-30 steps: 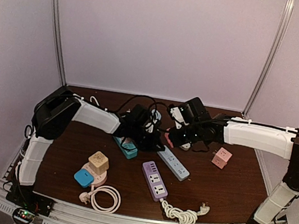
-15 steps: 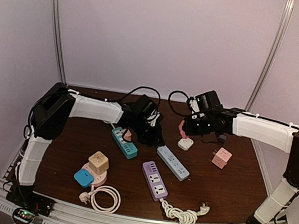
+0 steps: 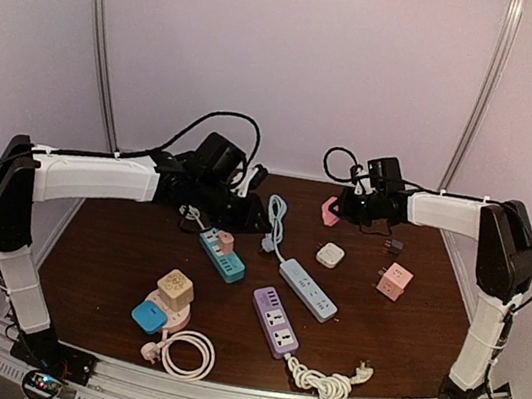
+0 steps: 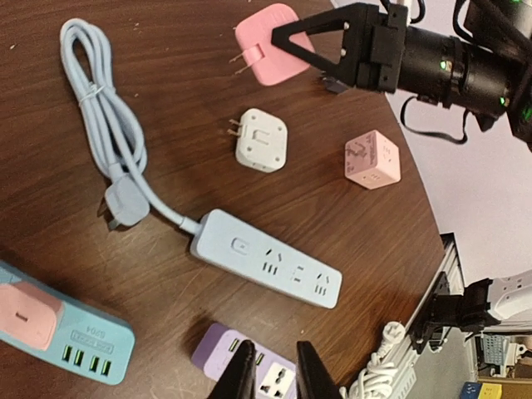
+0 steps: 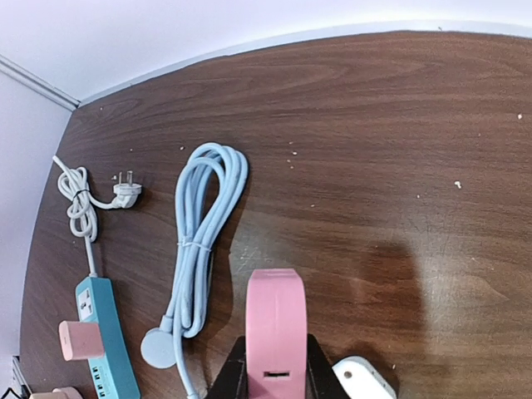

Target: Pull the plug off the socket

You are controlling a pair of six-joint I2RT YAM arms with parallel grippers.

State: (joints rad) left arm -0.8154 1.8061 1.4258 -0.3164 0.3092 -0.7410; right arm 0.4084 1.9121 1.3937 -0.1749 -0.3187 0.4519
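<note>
The pink plug (image 3: 330, 210) now hangs clear of every socket, upper centre of the overhead view. Its two prongs show bare in the left wrist view, and the right tool (image 5: 276, 378) is clamped on its sides. A second ago that tool was with the plug, near the far end of the light blue power strip (image 3: 307, 289) and the spot where the white adapter (image 3: 329, 254) now lies. Since then it has drawn back toward the upper right. We cannot tell from these views which of the two the plug sat in, but neither came up with it, and both lie flat on the table (image 3: 407, 333). The left tool (image 4: 270, 374) has also pulled away. It was low at centre by the teal strip (image 3: 223, 255) and has swung up toward the upper left, and its fingers now stand a narrow gap apart with nothing between them. We judge that the pull itself is done. What remains is likely only to put the plug down somewhere free. A second, smaller pink plug (image 3: 226, 241) is seated in the teal strip, should that one count too.
</note>
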